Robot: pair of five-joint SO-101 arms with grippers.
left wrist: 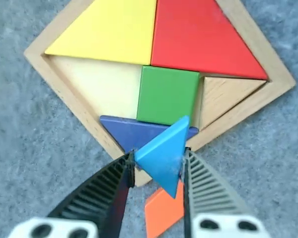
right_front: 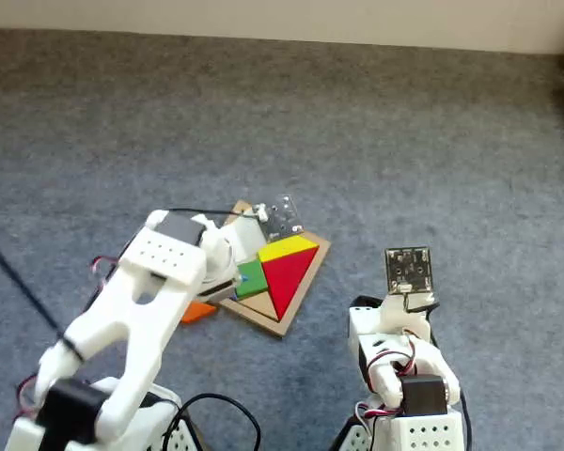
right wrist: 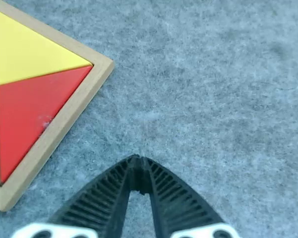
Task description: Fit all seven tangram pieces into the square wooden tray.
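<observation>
The square wooden tray (left wrist: 49,67) (right_front: 280,324) (right wrist: 97,74) lies on grey carpet, holding a yellow triangle (left wrist: 109,29) (right_front: 288,248) (right wrist: 30,49), a red triangle (left wrist: 198,37) (right_front: 286,274) (right wrist: 25,114) and a green square (left wrist: 168,94) (right_front: 252,278). A dark blue triangle (left wrist: 124,133) rests at the tray's near edge. My left gripper (left wrist: 158,161) is shut on a light blue triangle (left wrist: 163,153) above that edge. An orange piece (left wrist: 163,210) (right_front: 198,311) lies on the carpet beside the tray. My right gripper (right wrist: 138,173) is shut and empty over bare carpet beside the tray.
Grey carpet (right_front: 404,141) surrounds the tray on all sides. The left arm's white body (right_front: 141,301) covers the tray's left part in the high view. The right arm (right_front: 406,357) stands folded to the tray's right. A pale floor strip (right_front: 282,19) borders the far carpet edge.
</observation>
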